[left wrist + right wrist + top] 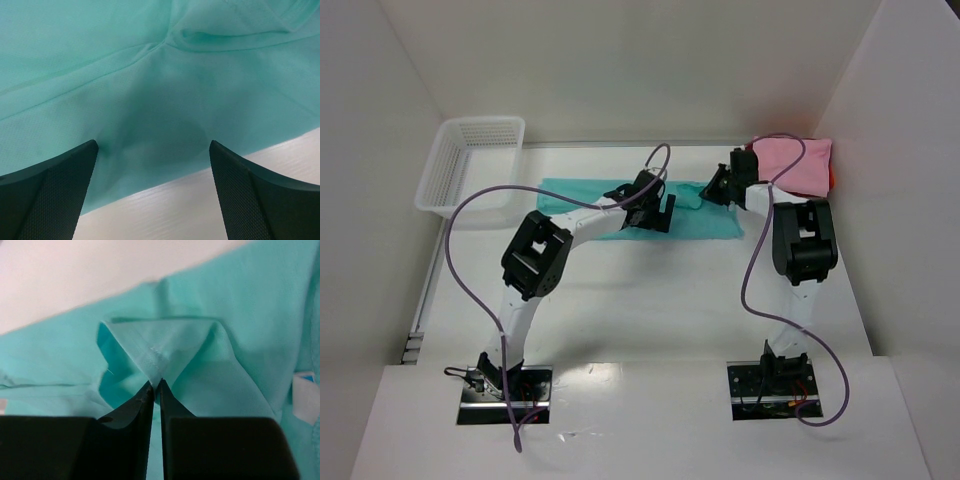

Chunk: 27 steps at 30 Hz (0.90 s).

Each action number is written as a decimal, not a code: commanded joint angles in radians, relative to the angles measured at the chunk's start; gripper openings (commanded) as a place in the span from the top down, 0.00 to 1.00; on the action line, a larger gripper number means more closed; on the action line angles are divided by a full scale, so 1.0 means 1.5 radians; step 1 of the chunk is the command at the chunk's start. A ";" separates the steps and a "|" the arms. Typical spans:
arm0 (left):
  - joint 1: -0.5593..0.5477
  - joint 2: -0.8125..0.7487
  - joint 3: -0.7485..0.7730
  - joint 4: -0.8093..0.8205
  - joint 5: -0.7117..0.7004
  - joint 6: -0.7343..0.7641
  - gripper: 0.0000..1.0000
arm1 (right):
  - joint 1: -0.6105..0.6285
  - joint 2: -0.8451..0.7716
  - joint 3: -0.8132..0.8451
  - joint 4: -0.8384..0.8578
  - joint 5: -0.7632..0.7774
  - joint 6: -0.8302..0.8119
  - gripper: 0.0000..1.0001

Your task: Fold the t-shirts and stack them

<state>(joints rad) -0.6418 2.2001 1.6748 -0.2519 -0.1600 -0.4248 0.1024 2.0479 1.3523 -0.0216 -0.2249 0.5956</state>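
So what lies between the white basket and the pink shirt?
The teal t-shirt, laid out, with the left claw open over it and the right claw shut on its fabric; the top view shows it.

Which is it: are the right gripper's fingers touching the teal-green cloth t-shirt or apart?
Touching. The right wrist view shows the right gripper with fingers shut on a raised fold of the teal-green cloth t-shirt.

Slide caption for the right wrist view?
Right gripper, shut, pinching a peaked fold of the teal t-shirt.
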 commanded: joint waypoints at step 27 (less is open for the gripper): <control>-0.010 0.030 0.001 -0.067 -0.023 0.002 0.00 | -0.015 0.021 0.192 -0.045 0.043 -0.020 0.40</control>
<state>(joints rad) -0.6552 2.2242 1.6794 -0.2917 -0.2008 -0.4209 0.0948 2.2596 1.7445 -0.0942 -0.2022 0.5987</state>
